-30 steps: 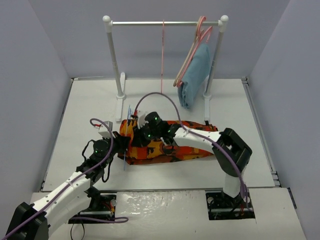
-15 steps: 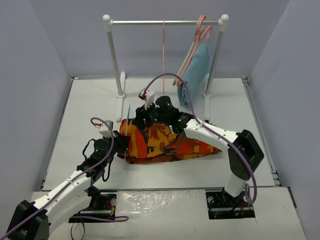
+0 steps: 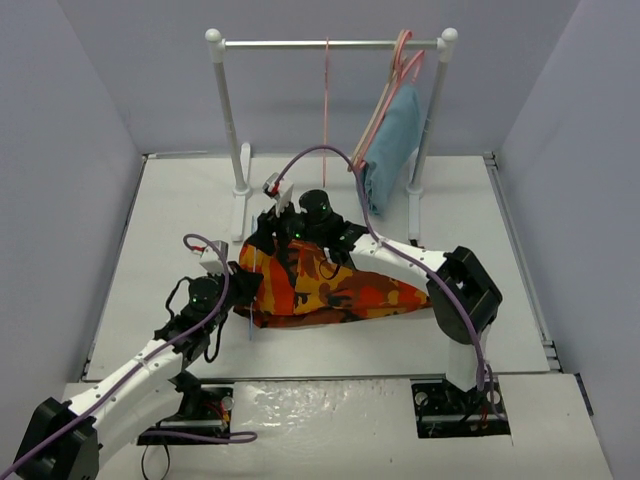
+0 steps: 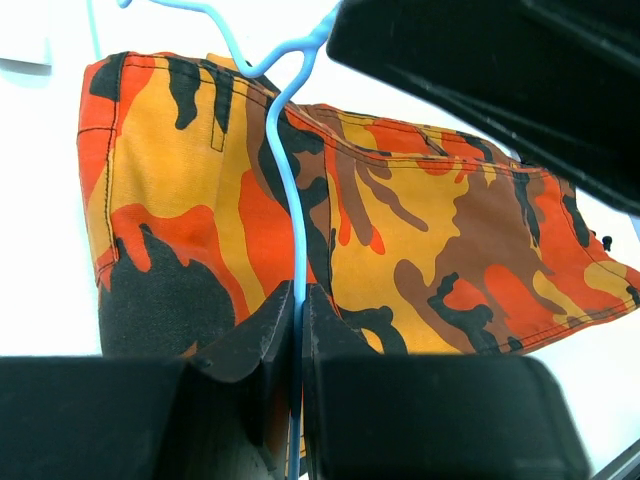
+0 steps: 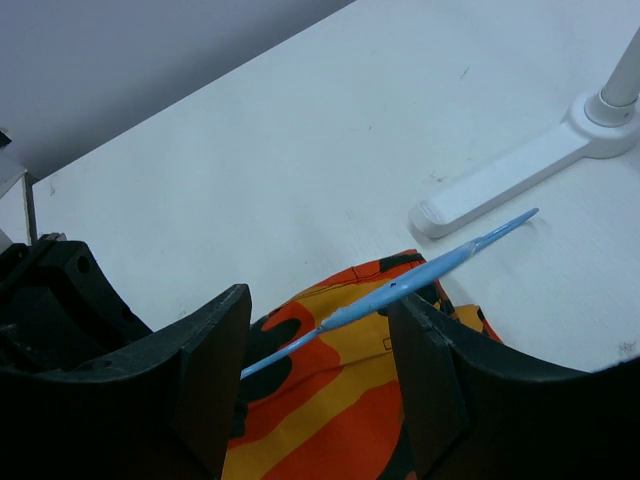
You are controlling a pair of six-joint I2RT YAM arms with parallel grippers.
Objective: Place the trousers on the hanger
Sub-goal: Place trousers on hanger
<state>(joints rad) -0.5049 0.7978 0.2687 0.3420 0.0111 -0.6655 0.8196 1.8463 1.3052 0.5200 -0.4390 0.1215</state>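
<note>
The trousers (image 3: 335,290), in orange, red, yellow and dark camouflage print, lie in a heap on the white table between the two arms. The hanger (image 4: 290,200), a thin light-blue wire, runs across the trousers' left end, and my left gripper (image 4: 298,312) is shut on that wire. In the top view the left gripper (image 3: 243,292) sits at the trousers' left edge. My right gripper (image 5: 320,310) stands open above the trousers' (image 5: 340,400) far left corner. The hanger's wire (image 5: 400,290) crosses the gap between its fingers. In the top view the right gripper (image 3: 265,238) is just behind the heap.
A white clothes rack (image 3: 330,44) stands at the back of the table. Pink hangers (image 3: 395,80) and a folded light-blue garment (image 3: 392,150) hang at its right end, and another thin hanger (image 3: 326,100) hangs near the middle. The rack's left foot (image 5: 520,175) lies close beyond my right gripper.
My right gripper has opened, let go of the trousers and moved toward the far left, above the hanger's wire. The trousers' left end still lies fairly smooth. The left gripper has stayed put.
</note>
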